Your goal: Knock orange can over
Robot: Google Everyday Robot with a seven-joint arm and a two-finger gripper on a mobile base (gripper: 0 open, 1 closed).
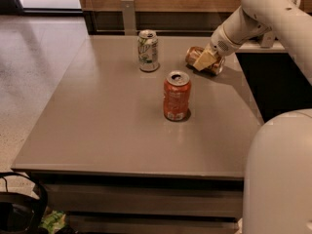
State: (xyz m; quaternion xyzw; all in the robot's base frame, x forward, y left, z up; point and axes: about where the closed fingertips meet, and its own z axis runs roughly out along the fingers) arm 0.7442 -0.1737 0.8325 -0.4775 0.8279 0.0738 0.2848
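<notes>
The amber orange can (192, 55) lies on its side at the back right of the grey table (102, 126), its silver end pointing right. My gripper (205, 60) is right at the can, over its middle and touching it, and hides part of its body. The white arm reaches in from the upper right.
A brighter red-orange can (176, 95) stands upright near the table's middle. A white-and-green can (147, 50) stands upright at the back. A dark counter (273, 87) lies right of the table. The robot's white body (280, 174) fills the lower right.
</notes>
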